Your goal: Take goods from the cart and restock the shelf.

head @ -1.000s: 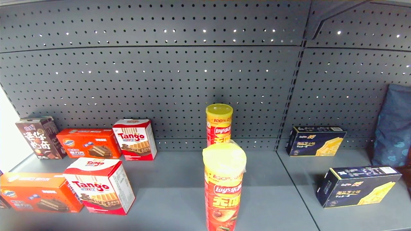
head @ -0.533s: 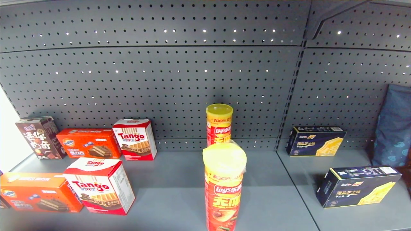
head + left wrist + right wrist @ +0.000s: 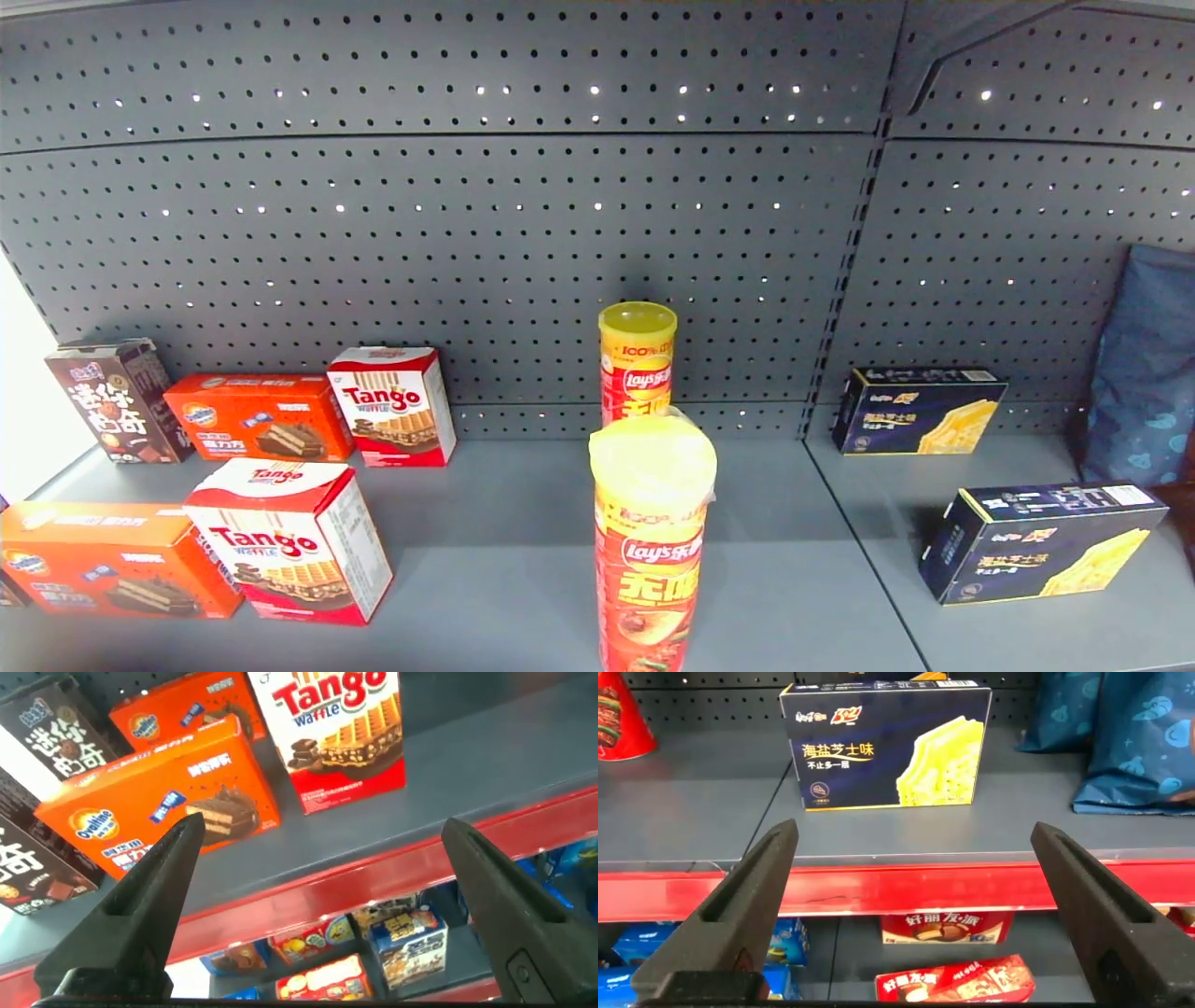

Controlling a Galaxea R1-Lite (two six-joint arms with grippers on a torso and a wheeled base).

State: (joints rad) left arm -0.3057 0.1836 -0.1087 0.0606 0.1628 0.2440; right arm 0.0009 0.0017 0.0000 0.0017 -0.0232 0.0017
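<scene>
The left claw (image 3: 322, 829) and right claw (image 3: 915, 833) gaped apart, empty, before the shelf (image 3: 504, 560). Mid-shelf, the near can (image 3: 651, 551) and far can (image 3: 637, 359) stood upright. Such tubes probably handled light, stiff, slick and tippy; a mid-body grip looked safest.

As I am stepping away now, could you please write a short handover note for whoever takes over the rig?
Left gripper: open and empty, at the shelf front edge, facing the orange boxes.
Right gripper: open and empty, facing one of the dark blue boxes.
On the shelf: two chip cans, two wafer boxes, two orange boxes, two dark blue boxes, two brown boxes.
Done: these goods are shelved. Left: fetch more from the cart, probably for the gaps.
</scene>
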